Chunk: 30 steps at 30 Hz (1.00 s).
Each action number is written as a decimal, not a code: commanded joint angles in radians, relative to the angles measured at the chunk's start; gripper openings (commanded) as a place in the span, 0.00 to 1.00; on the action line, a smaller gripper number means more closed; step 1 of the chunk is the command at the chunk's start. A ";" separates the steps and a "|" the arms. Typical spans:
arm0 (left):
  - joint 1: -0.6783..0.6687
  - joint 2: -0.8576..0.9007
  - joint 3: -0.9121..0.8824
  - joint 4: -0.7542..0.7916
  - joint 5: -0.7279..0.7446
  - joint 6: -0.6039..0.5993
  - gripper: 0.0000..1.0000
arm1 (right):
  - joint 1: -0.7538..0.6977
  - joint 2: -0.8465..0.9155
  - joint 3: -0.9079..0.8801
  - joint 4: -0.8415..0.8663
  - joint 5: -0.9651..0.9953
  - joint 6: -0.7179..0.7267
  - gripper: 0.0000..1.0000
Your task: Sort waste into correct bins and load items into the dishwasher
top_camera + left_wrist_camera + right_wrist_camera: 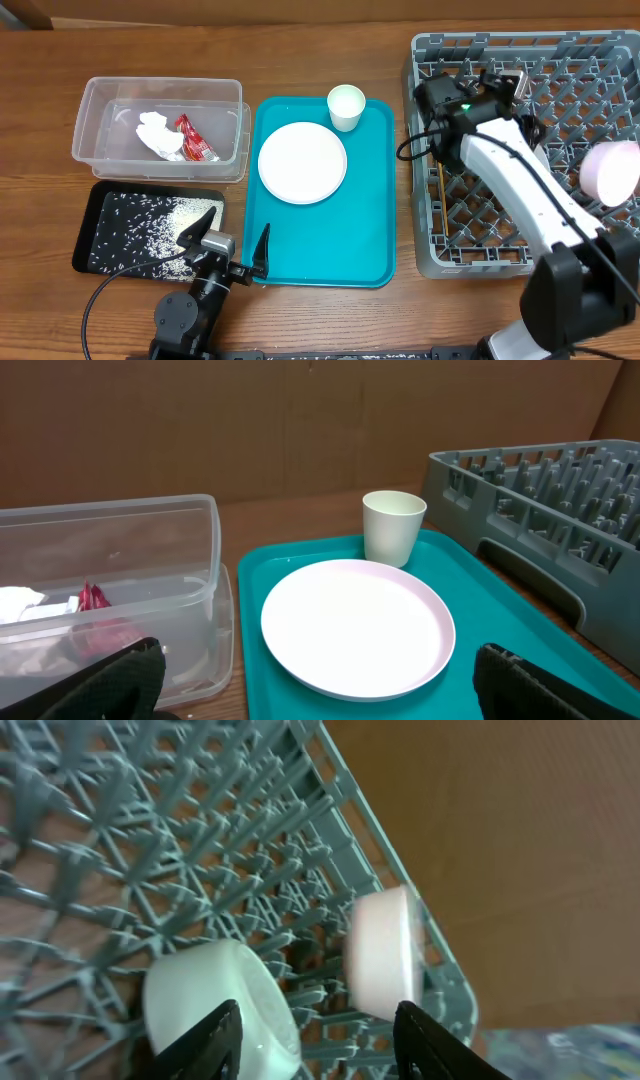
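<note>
Along the counter's near edge, my left end effector hangs released between the shallow black rectangular tray of white rice-like grains and the teal plastic tray. On the teal tray sit a large white round plate and a small white cup. Toward the far left corner, a clear plastic rectangular tub holds a crumpled white tissue and a red-and-white sauce packet. By the right edge, my right end effector is spread empty over the square grey plastic dish rack, which holds a white bowl and a pinkish-white bowl.

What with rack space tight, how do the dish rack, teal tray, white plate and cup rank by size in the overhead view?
1. dish rack
2. teal tray
3. white plate
4. cup
Gaps are clear; no ties.
</note>
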 commanded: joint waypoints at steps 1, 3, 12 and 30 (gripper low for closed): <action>0.005 -0.010 -0.003 -0.002 -0.007 -0.018 1.00 | -0.048 -0.077 0.028 0.001 -0.069 0.092 0.52; 0.005 -0.010 -0.003 -0.002 -0.007 -0.018 1.00 | -0.109 -0.122 0.029 0.022 -0.157 0.114 0.59; 0.006 -0.010 -0.003 -0.002 -0.007 -0.018 1.00 | -0.651 -0.284 0.029 0.179 -0.904 -0.107 0.74; 0.005 -0.010 -0.003 -0.002 -0.007 -0.018 1.00 | -1.094 -0.021 0.013 0.093 -1.328 -0.197 0.41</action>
